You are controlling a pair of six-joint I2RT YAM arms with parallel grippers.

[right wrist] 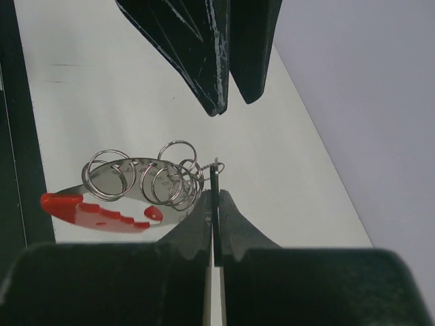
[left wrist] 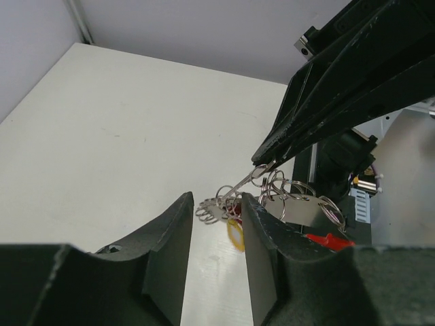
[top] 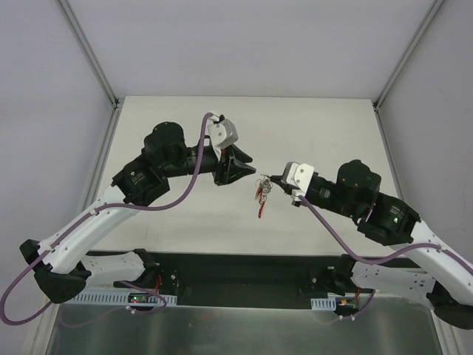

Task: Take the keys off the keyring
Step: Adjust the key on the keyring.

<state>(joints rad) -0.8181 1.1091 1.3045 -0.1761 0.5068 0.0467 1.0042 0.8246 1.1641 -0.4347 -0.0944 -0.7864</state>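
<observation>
The keyring (top: 264,188) hangs in the air between my two grippers, with a red plastic piece (top: 261,210) dangling below it. My right gripper (right wrist: 216,191) is shut on a thin flat key seen edge-on. Beside its tips hang several wire rings (right wrist: 171,180), a pale grey tag (right wrist: 133,178) and the red piece (right wrist: 92,211). In the left wrist view the keys (left wrist: 212,211) form a jagged bunch just beyond my left gripper (left wrist: 216,201), whose jaws stand apart with nothing between the pads. The right gripper (left wrist: 264,160) pinches from the right side.
The white table (top: 325,133) lies under the hanging bunch, with grey walls at the sides and back. A black strip with both arm bases (top: 244,277) runs along the near edge. A small yellow piece (left wrist: 236,235) hangs under the keys.
</observation>
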